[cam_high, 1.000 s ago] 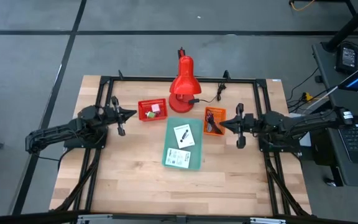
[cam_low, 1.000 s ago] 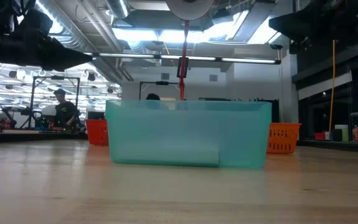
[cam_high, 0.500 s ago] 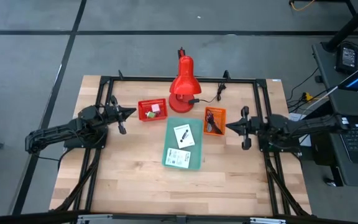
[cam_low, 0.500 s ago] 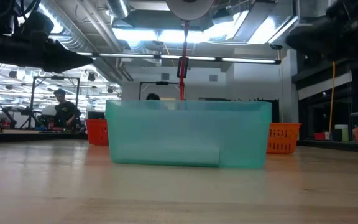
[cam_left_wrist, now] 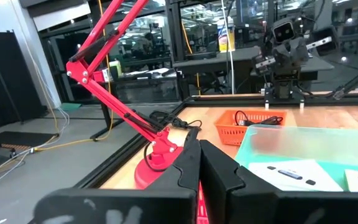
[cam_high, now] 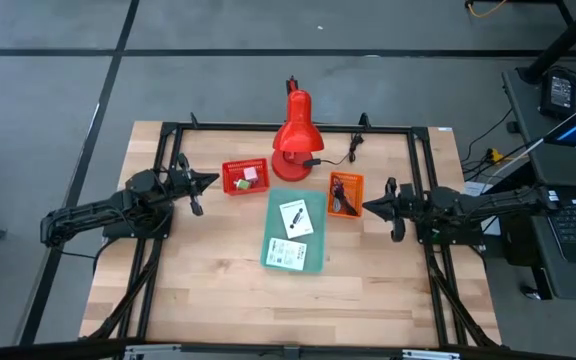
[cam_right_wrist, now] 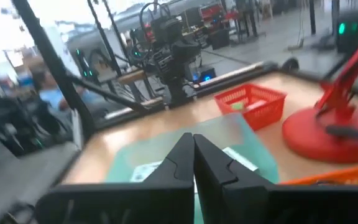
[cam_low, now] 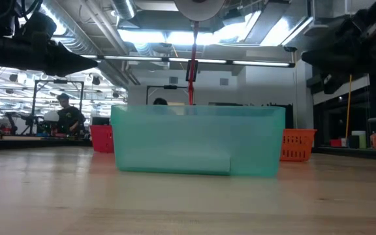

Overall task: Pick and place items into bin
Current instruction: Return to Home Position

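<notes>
On the left arm [cam_high: 108, 212] the jaws are clenched empty near the red basket [cam_high: 245, 178]; on the right arm [cam_high: 478, 203], likewise near the orange basket [cam_high: 345, 196] (two cards [cam_high: 294, 218] are laid in the teal bin [cam_high: 320, 228]).

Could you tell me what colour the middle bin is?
The bin is translucent teal, clearest in the low view.

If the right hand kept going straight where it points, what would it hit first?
Probably the orange basket, just ahead of the right hand. The hand hangs above the table, though, so it might pass over it toward the teal bin.
</notes>
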You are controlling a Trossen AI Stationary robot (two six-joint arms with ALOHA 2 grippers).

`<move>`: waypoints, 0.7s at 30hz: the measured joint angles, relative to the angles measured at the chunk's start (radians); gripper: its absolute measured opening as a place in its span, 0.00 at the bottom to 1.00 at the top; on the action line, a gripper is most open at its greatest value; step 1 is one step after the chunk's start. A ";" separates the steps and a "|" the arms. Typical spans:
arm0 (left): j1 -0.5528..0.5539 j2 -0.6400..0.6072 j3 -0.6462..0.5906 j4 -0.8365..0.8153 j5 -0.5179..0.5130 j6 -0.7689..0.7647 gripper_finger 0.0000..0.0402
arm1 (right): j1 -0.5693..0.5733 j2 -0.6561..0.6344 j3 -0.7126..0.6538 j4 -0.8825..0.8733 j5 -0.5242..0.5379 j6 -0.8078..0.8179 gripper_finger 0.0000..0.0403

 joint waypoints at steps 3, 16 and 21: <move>0.000 0.000 0.000 0.000 0.000 0.000 0.01 | 0.000 0.000 0.000 0.000 0.000 0.106 0.00; 0.000 0.000 0.000 0.000 0.000 0.000 0.01 | 0.000 0.000 0.000 -0.001 -0.002 -0.014 0.00; 0.000 0.000 0.000 0.000 0.000 0.000 0.01 | 0.020 -0.036 0.001 -0.037 -0.015 -0.137 0.00</move>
